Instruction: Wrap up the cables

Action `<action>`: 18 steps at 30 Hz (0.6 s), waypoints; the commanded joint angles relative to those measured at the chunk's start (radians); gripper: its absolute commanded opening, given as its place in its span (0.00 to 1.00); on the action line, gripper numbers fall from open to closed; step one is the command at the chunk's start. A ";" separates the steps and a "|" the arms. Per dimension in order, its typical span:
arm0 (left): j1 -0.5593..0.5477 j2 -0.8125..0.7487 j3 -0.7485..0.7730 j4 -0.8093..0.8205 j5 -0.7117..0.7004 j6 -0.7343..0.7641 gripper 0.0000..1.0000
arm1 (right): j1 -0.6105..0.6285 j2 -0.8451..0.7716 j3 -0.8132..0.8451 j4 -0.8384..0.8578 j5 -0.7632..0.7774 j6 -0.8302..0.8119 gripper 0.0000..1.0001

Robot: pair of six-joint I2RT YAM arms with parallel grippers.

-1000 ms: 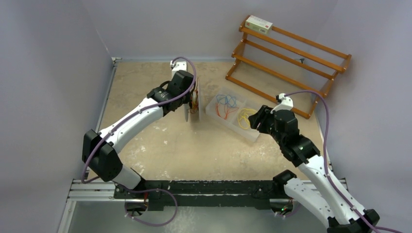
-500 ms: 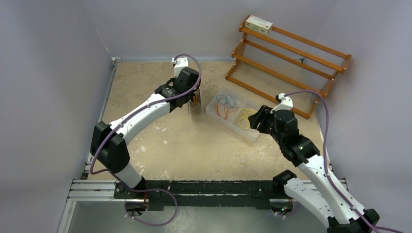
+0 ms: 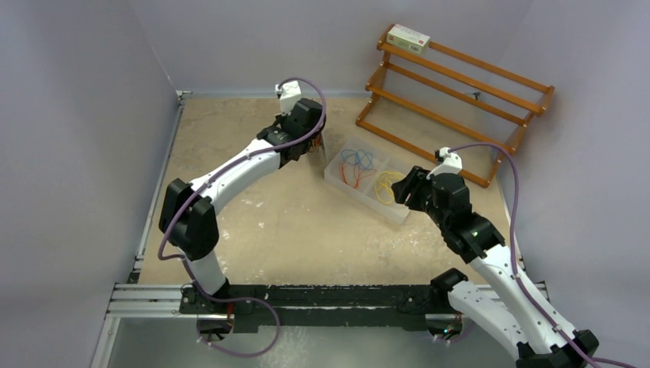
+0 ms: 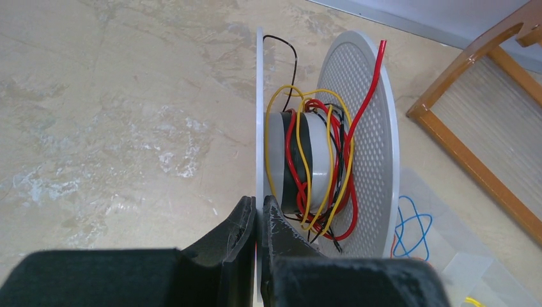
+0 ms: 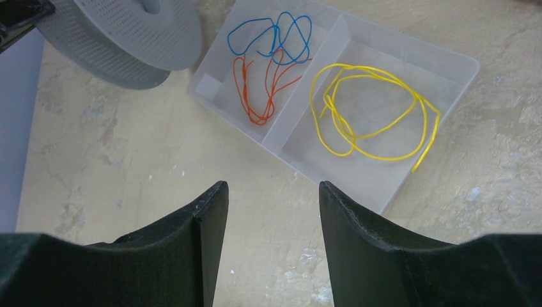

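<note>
Spool [image 4: 371, 128], flange pinched in my fully closed left gripper [image 4: 257, 217], has swung toward one o'clock, beside the tray [image 5: 390, 185]. Half-open and empty, my right gripper [image 5: 273, 192] hovers; the yellow cable [image 5: 330, 101] lies loose in the tray at its nine o'clock, so pickup comes next, I reckon.

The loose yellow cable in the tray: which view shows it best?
The right wrist view: the yellow cable lies whole and sharp there. The top external view shows it only as a small tangle. The left wrist view catches just a yellow tip at its bottom edge.
</note>
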 commanded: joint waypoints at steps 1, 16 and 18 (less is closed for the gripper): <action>-0.002 0.019 0.089 0.108 -0.060 -0.024 0.00 | -0.002 -0.009 0.008 0.018 -0.001 -0.009 0.57; 0.000 0.086 0.117 0.110 -0.062 -0.018 0.00 | -0.002 -0.011 0.008 0.017 -0.005 -0.012 0.57; -0.001 0.088 0.117 0.110 -0.057 -0.019 0.00 | -0.002 -0.009 0.009 0.017 -0.007 -0.012 0.57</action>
